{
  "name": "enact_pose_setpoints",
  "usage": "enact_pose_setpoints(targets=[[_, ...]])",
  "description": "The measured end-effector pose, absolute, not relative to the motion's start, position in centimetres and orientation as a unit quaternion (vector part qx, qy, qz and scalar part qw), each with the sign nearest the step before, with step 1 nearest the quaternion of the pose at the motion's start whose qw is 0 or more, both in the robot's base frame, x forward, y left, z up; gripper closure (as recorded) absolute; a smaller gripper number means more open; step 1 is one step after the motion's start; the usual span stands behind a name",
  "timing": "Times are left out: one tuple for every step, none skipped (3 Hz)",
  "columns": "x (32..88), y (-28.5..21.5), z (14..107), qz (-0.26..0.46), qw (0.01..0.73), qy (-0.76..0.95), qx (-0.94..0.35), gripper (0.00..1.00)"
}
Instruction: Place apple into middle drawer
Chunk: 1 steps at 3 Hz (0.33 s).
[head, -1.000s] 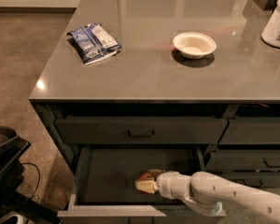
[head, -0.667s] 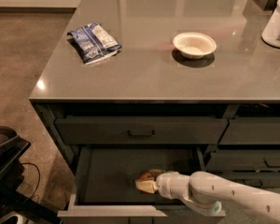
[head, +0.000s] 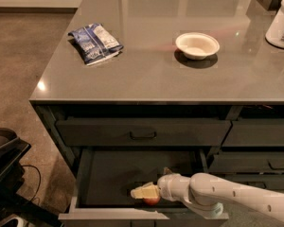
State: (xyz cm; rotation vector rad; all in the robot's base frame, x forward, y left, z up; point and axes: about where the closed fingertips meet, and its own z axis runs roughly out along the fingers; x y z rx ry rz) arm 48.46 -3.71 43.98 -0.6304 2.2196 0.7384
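Note:
The middle drawer [head: 111,176] is pulled open below the countertop, its dark floor showing. My gripper [head: 143,192] reaches in from the right on a white arm and sits low inside the drawer, near its front edge. It is open over the small red apple [head: 152,201], which shows just under the cream fingers, at or just above the drawer floor.
On the grey countertop [head: 151,74] lie a blue snack bag [head: 94,42], a white bowl [head: 197,45] and a white container [head: 283,20] at the far right. A closed drawer front with a black handle [head: 143,135] is above the open drawer. Dark equipment [head: 4,164] stands at the left.
My gripper has opened fully in the drawer. The red of the apple now shows under the fingers.

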Motion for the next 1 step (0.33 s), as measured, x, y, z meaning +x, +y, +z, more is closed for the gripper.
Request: enact_pose_setpoints(targets=[[48.46,-3.7,43.98,0.285,0.352,0.858,-0.244,0.0]])
